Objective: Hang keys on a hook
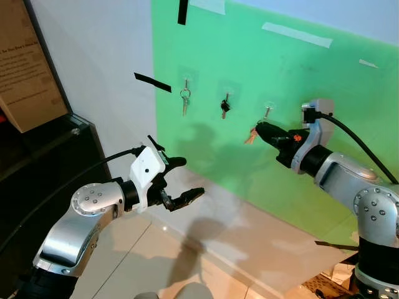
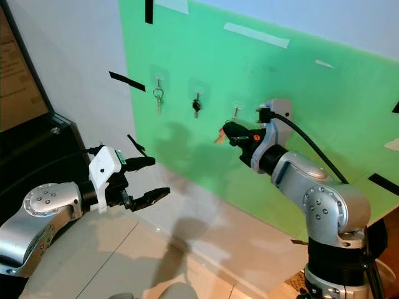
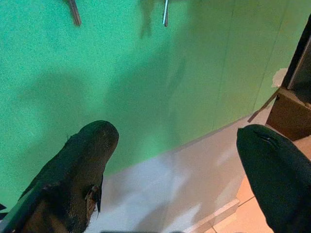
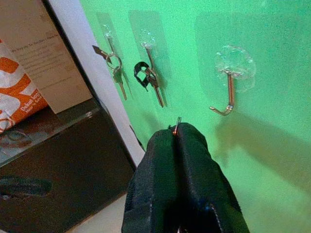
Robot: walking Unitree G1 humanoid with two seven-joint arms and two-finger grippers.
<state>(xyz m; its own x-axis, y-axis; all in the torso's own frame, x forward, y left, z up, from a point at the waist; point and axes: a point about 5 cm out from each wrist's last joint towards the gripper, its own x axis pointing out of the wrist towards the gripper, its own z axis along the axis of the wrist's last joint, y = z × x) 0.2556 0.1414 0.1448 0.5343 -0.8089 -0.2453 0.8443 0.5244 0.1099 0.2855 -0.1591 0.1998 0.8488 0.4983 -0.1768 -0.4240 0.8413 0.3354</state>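
Right pincer point(image 1: 260, 129) raised toward the green board point(image 1: 324, 124), fingers pressed together on a key point(image 1: 251, 136), clamped tight. In the head views, key poking out to the left of the fingertips, a tan-orange sliver just below and beside the empty hook point(image 1: 267, 112); not touching the hook as far as can be told. In the right wrist view, only a thin metal loop point(image 4: 178, 122) showing above the seam between the two black fingers point(image 4: 199, 160), with the clear-based hook point(image 4: 229, 92) near, above the tips, its curled end pointing back toward the pincer. Two more hooks along the same row of the board, each already loaded: a silver key on a ring point(image 1: 185, 98) at the far left, a black-headed key point(image 1: 224, 106) in the middle. Strips of black tape point(image 1: 152, 81) and pale tape point(image 1: 296, 35) stuck on the board and the wall beside it. Left pincer point(image 1: 187, 177) held out low, well apart from the hooks, fingers spread wide and gripping nothing, above the pale tiled floor point(image 1: 143, 249). Dark cabinet point(image 1: 43, 168) at the left, with a brown cardboard sheet point(image 1: 25, 62) leaning above it.
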